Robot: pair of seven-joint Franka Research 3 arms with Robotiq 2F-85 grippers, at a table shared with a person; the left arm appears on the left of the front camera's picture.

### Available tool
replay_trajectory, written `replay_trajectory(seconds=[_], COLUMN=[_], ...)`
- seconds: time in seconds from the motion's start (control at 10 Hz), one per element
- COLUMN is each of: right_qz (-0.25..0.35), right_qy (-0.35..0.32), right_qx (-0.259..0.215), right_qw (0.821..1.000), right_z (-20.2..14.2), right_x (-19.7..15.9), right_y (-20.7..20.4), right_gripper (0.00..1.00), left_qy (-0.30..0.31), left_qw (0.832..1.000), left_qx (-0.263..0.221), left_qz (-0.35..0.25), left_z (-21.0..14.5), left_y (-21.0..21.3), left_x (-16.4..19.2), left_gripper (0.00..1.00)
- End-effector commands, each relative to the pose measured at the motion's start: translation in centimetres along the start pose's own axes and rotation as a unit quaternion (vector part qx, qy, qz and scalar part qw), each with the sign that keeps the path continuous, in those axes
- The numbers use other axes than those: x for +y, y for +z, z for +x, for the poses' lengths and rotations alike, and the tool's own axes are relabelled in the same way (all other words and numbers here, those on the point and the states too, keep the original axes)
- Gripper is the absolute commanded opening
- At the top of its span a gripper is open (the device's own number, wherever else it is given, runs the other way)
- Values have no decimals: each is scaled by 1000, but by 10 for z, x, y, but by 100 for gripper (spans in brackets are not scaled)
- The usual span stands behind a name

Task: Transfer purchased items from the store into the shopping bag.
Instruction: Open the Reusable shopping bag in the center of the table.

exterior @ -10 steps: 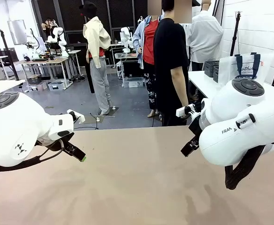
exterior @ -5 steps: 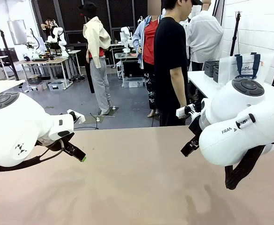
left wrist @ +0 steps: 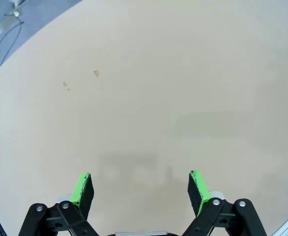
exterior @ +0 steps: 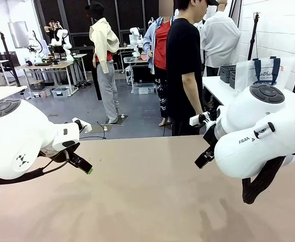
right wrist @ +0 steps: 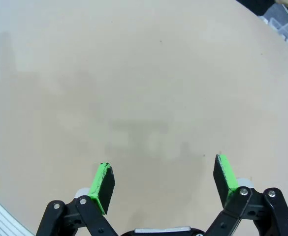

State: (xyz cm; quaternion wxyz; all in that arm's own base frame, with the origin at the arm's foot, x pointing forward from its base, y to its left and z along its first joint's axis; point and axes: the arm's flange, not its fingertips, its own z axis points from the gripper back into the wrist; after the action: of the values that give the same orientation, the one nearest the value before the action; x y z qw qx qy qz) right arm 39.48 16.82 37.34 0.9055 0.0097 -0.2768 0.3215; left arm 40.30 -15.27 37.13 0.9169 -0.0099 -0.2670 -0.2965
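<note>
The left hand (left wrist: 141,189) hangs wide open, holding nothing, above the counter (exterior: 147,191), and the right hand (right wrist: 166,184) does likewise. The shopping bag (exterior: 262,73) stands upright, handles up and logo facing us, on a second counter (exterior: 220,88) well apart. It is likely beyond reach, so any transfer may stall.

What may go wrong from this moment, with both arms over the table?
1. The person stands close to the far edge of the table, turned sideways; an arm reaching forward might strike them.
2. The shopping bag seems to stand on a side table beyond the right arm; reaching there may knock it over.
</note>
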Motion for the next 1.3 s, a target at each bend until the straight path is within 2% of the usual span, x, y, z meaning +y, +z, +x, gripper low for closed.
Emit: replay_trajectory(seconds=[0.0, 1.2], right_qz=[0, 0], right_qy=[0, 0], right_qx=[0, 0], right_qw=[1000, 1000], right_z=[0, 0], right_x=[0, 0], right_y=[0, 0], right_gripper=[100, 100], left_qy=[2, 2], left_qw=[1000, 1000], left_qx=[0, 0], left_qz=[0, 0], left_z=[0, 0], left_y=[0, 0], left_x=[1, 1], left_gripper=[100, 100])
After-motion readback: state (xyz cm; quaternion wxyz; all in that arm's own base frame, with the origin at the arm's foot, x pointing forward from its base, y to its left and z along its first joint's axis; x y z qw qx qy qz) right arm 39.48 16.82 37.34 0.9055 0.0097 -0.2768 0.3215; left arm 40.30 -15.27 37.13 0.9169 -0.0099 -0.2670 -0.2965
